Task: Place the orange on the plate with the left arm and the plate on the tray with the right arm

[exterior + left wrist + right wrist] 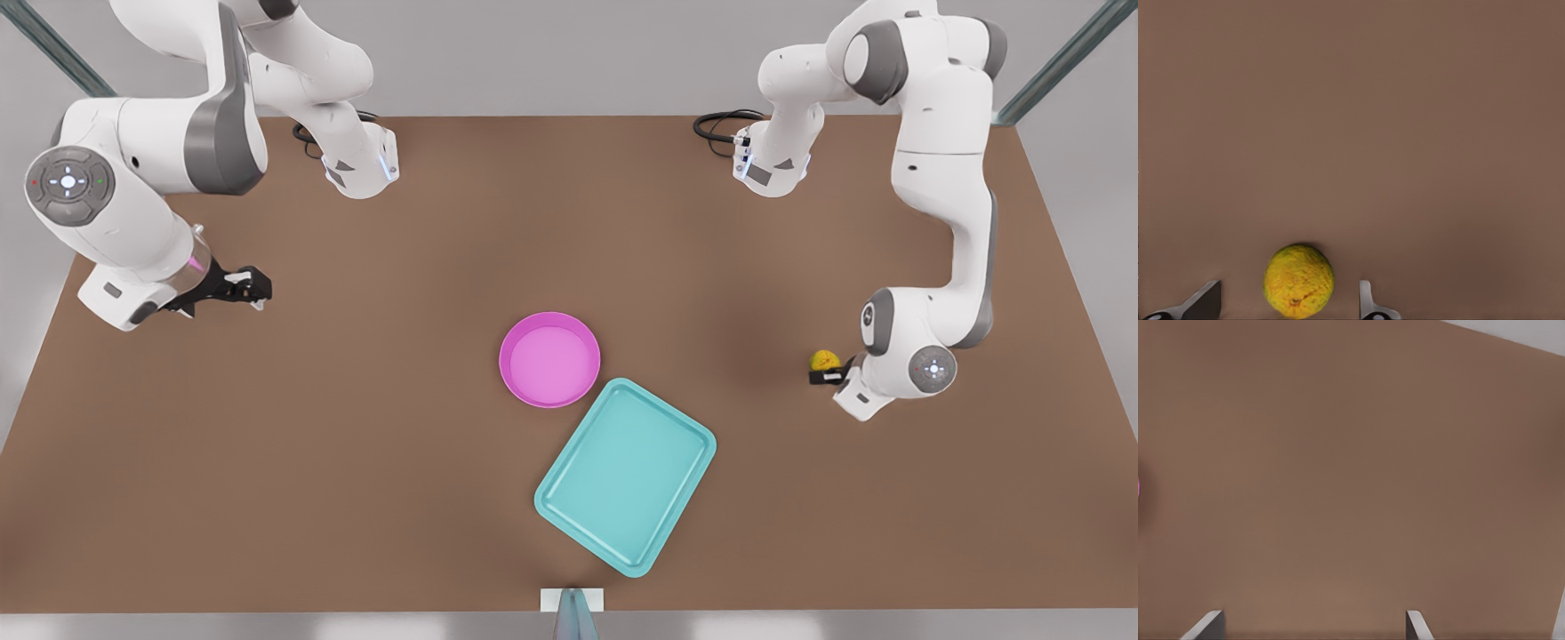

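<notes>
The small yellow-orange orange point(824, 359) lies on the brown table at the front view's right. My left gripper point(829, 375) hangs low right over it. In the left wrist view the orange point(1299, 280) sits between the open fingers point(1207, 299) of the left gripper point(1290, 295), with a gap on each side. The pink plate point(549, 359) rests mid-table, close to a corner of the teal tray point(625, 475) in front of it. My right gripper point(256, 286) waits open at the front view's left, far from the plate, with nothing between its fingers point(1210, 621).
The brown table point(373, 427) has bare room around the plate and tray. Both arm bases point(360, 164) stand at the back edge. A sliver of the pink plate point(1139, 487) shows at the edge of the right wrist view.
</notes>
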